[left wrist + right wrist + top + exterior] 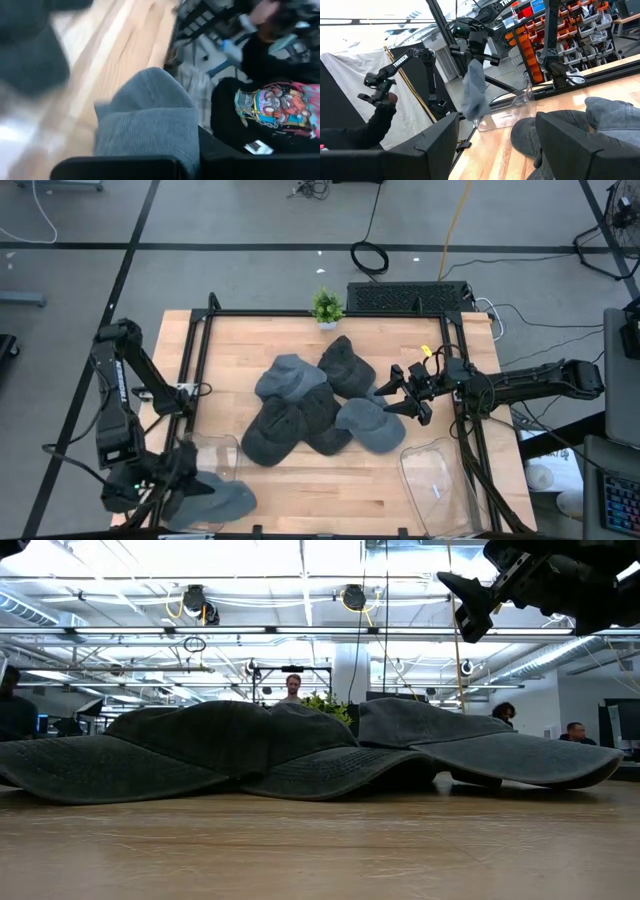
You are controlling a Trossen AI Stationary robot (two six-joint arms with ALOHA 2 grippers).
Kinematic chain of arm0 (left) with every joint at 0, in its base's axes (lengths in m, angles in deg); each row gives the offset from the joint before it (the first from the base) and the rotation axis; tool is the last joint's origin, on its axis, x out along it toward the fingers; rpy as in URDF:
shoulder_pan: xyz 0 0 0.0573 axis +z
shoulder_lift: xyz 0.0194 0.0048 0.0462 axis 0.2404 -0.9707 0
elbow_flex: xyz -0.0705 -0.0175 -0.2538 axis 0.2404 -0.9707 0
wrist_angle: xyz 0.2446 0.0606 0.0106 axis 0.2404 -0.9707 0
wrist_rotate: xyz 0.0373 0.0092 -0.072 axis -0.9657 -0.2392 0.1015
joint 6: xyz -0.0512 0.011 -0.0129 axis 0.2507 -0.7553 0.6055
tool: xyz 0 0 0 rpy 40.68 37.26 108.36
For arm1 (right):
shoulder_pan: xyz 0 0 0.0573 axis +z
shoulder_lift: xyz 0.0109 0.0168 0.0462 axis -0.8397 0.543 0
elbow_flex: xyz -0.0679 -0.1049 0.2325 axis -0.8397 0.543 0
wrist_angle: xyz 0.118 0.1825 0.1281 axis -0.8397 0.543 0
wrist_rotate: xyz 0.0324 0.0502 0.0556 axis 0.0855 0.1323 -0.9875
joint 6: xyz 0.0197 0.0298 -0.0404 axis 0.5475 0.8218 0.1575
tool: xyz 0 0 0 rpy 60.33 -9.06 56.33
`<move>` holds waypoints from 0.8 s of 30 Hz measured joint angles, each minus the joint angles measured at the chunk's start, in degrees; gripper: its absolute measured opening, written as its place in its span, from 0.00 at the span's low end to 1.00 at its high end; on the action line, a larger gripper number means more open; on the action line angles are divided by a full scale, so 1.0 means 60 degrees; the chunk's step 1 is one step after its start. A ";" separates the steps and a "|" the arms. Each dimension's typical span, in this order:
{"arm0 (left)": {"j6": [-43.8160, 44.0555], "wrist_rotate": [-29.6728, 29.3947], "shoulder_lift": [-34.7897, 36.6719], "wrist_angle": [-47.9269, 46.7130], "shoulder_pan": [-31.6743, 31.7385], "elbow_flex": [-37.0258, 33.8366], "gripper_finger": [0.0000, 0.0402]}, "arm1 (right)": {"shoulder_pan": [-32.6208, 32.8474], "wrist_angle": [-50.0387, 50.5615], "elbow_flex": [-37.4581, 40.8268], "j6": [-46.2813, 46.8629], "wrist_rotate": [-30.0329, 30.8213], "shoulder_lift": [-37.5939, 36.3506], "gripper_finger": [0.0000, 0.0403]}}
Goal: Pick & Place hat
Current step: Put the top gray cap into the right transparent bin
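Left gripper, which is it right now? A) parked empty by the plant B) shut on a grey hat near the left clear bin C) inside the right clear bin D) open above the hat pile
B: the left gripper is shut on a grey hat hanging by the left clear bin, seen dangling in the right wrist view too.

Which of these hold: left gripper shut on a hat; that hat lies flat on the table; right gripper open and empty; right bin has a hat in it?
1. The left gripper is shut on a grey hat. True.
2. That hat lies flat on the table. False: the right wrist view shows it hanging in the air.
3. The right gripper is open and empty. True.
4. The right bin has a hat in it. False: it looks empty.
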 joint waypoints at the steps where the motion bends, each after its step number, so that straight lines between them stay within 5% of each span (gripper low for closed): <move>1: -0.0241 -0.0364 -0.0025 0.0115 -0.0140 -0.0008 0.01 | 0.0003 -0.0001 0.0000 0.0000 0.0000 0.0000 0.62; 9: 0.0031 -0.3577 -0.0715 0.0151 -0.1387 -0.0095 0.00 | 0.0003 -0.0504 -0.0004 0.0032 0.0006 0.0000 0.62; 14: 0.1663 -0.5519 -0.1297 0.0019 -0.1845 -0.0109 0.00 | 0.0000 -0.1334 -0.0004 0.0219 0.0000 0.0002 0.62; 18: 0.3200 -0.6114 -0.1454 -0.0002 -0.1701 -0.0445 0.00 | -0.0118 -0.2386 -0.0004 0.0182 -0.0029 -0.0004 0.62; 24: 0.5248 -0.5459 -0.1384 0.0254 -0.1080 -0.1379 0.00 | -0.0429 -0.2958 -0.0011 0.0182 -0.0041 -0.0003 0.62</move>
